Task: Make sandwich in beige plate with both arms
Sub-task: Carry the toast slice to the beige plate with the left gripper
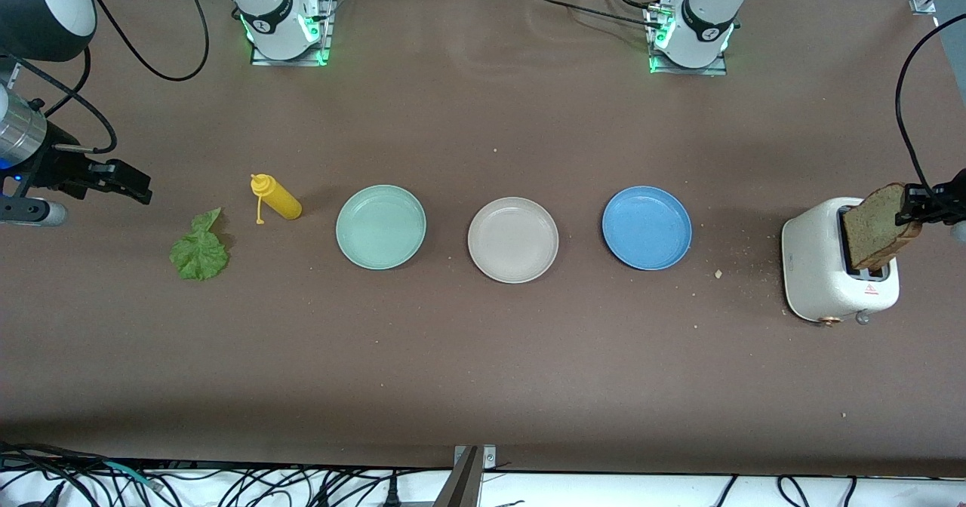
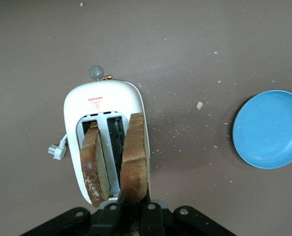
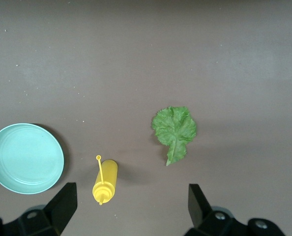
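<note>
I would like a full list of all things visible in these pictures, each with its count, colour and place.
beige plate: one, pale beige, middle of the plate row, nothing on it.
mint green plate: one, beside it, toward the right arm's end.
blue plate: one, beside it, toward the left arm's end.
mustard bottle: one, yellow, standing beside the mint green plate.
lettuce leaf: one, green, near the bottle.
toaster: one, white, at the left arm's end.
toast slices: two, brown; one gripped, one in its slot.
left gripper: shut on toast, over the toaster.
right gripper: open, above the bottle and leaf.
</note>
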### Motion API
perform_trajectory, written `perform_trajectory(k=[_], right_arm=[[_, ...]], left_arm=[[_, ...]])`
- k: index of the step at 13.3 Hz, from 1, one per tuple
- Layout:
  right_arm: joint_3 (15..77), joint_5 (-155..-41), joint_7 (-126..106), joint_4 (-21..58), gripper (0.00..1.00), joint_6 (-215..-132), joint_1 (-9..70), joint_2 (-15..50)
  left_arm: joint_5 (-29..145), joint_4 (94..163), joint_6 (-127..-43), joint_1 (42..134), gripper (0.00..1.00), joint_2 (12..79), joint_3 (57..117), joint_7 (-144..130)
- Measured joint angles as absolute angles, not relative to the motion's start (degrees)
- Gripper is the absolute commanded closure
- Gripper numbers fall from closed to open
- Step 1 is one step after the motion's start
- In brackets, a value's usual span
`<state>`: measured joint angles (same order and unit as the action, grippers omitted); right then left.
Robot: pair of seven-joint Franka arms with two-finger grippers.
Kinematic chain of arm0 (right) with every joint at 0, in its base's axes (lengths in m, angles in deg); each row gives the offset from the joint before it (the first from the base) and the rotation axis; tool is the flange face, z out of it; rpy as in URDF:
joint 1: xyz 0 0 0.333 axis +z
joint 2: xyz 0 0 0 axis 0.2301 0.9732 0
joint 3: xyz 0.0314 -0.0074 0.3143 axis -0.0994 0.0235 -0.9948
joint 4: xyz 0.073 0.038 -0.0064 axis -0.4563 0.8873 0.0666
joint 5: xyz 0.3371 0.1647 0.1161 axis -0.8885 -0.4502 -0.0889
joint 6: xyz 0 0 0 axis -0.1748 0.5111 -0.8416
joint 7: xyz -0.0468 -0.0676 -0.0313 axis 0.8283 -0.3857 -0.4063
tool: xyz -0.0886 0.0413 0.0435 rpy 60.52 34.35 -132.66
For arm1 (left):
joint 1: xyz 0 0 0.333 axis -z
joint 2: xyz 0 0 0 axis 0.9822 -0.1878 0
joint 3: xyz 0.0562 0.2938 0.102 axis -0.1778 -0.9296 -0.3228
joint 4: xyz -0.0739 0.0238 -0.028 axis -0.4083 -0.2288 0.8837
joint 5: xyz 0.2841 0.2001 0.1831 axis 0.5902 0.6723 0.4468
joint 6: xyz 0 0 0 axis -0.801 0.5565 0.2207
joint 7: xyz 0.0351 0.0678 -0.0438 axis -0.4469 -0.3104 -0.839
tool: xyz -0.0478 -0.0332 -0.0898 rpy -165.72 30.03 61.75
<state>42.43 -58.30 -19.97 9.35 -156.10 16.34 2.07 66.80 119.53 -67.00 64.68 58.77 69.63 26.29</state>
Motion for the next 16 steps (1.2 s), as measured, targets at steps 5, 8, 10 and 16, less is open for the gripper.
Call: perform_trajectory(k=[5,8,10,16], right_arm=[[42.4,-58.3,-20.0,9.7,0.00,-156.1,16.3,2.1],[42.4,-58.3,-20.0,10.0,0.00,-156.1,16.3,2.1],[42.4,-58.3,-20.0,10.8,0.00,-156.1,16.3,2.2],[42.4,-62.7,-11.0,15.7,0.00,-158.9,16.4,2.3]], left_arm=[[57.9,116.9,-61.5,65.0,1.00,58.8,71.3,26.2],[51.3,117.4,-58.1,68.8,1.00,57.0,71.6,26.2],[49.3,117.6,-58.0,75.6,1.00,53.6,71.7,22.4],[28.3,117.2,-59.0,87.6,1.00,42.9,72.0,17.1]])
